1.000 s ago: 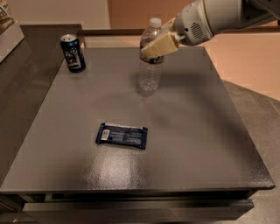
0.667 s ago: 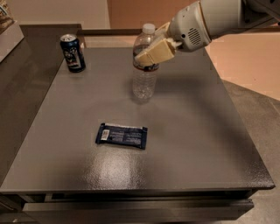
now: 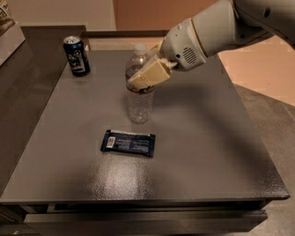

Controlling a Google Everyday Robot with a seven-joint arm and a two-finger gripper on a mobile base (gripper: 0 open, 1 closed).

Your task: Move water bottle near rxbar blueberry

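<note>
Gripper (image 3: 146,76) above mid tabletop (image 3: 207,138), fingers clamped on upper water bottle (image 3: 139,103), near snack bar (image 3: 128,143). Bottle likely light, thin-walled, slippery: grip firmly, avoid crushing.

The place looked like a robot test area in a lab or office, not a home. A plain dark grey table (image 3: 207,152) stood on pale flooring (image 3: 262,73) before a bare wall (image 3: 60,11). A soda can (image 3: 76,56) and an rxbar blueberry (image 3: 128,143) were set out on it. Over the table's far middle, a white arm's gripper (image 3: 145,76) clasped a water bottle (image 3: 138,103).
</note>
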